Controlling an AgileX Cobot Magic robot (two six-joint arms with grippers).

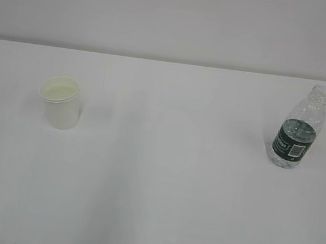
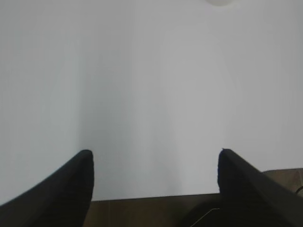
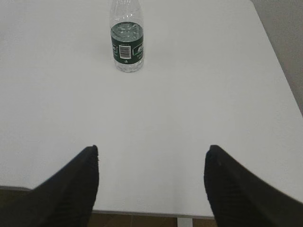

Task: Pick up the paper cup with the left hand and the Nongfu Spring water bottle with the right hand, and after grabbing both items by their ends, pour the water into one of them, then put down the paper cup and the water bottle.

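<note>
Standing upright on the white table (image 1: 157,206), the paper cup (image 1: 61,102) sits toward the table's left side, about halfway between the far edge and the near edge. It is white, with a rolled rim and a pale cream inside. Nothing touches it.

Well apart from the cup, over by the right edge of the table, stands the Nongfu Spring water bottle (image 1: 298,128). It is clear and ribbed, has no cap, and wears a dark green label with a white barcode patch. It stands upright too. The water (image 1: 285,158) shows as a little clear bit low in the bottle, but how much is there is hard to tell.

In the outside view, neither arm can be seen over the table.

The left hand (image 2: 155,156) hangs over the near edge of the table. Its two black fingers (image 2: 71,187) are spread wide, with bare table between them. It holds nothing. A tiny bit of the cup peeks in at the top of that view.

The right hand (image 3: 151,151) also hangs at the near edge, fingers (image 3: 236,189) spread wide and holding nothing. The bottle stands far ahead of it, a little to the left. The table's right edge runs along beside it.
</note>
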